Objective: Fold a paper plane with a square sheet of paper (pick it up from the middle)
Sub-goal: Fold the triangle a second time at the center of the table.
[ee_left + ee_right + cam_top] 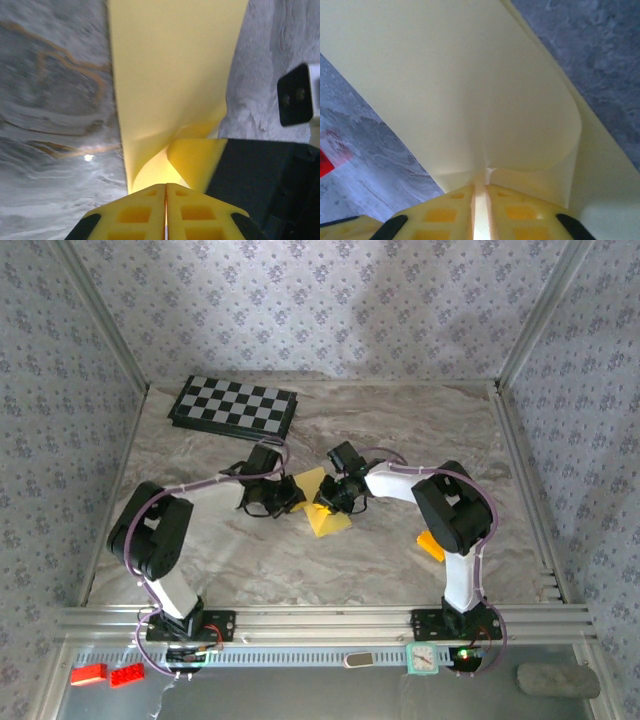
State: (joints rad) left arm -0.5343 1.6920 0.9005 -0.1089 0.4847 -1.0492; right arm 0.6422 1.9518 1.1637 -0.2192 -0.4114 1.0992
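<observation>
Near rail, top view: two red bricks [108, 674] on the left, a small teal clock [422, 659] by the right arm's base, and a grey lump [552, 680] at the far right, too blurred to name.

Table [330, 575]: marbled grey-brown. Both arms reach inward from their bases and meet at mid-table.

Orange block [431, 545]: lies flat on the table beside the right arm's elbow, well apart from the paper.

Paper [328, 522]: yellow, creased to a pointed shape, at mid-table between the two grippers. Its lower part is on or just above the table; I cannot tell which.

Left gripper [297, 498]: at the paper's left edge. In the left wrist view its yellow fingers [137, 212] are pressed together with only a thin seam between them. The paper [170, 75] curls down into the fingertips and is pinched there.

Right gripper [326, 502]: at the paper's right side, facing the left one. In the right wrist view the fingers [520, 210] are drawn close, with the paper [470, 90] nipped in the narrow slot between them; the sheet bows up and away in a curl. A red patch [326, 161] sits at the left edge, blurred.

Far side: a folded checkerboard [235, 405] lies flat by the back left corner, its near edge close to the left arm's wrist. Patterned walls [330, 300] stand behind it.
</observation>
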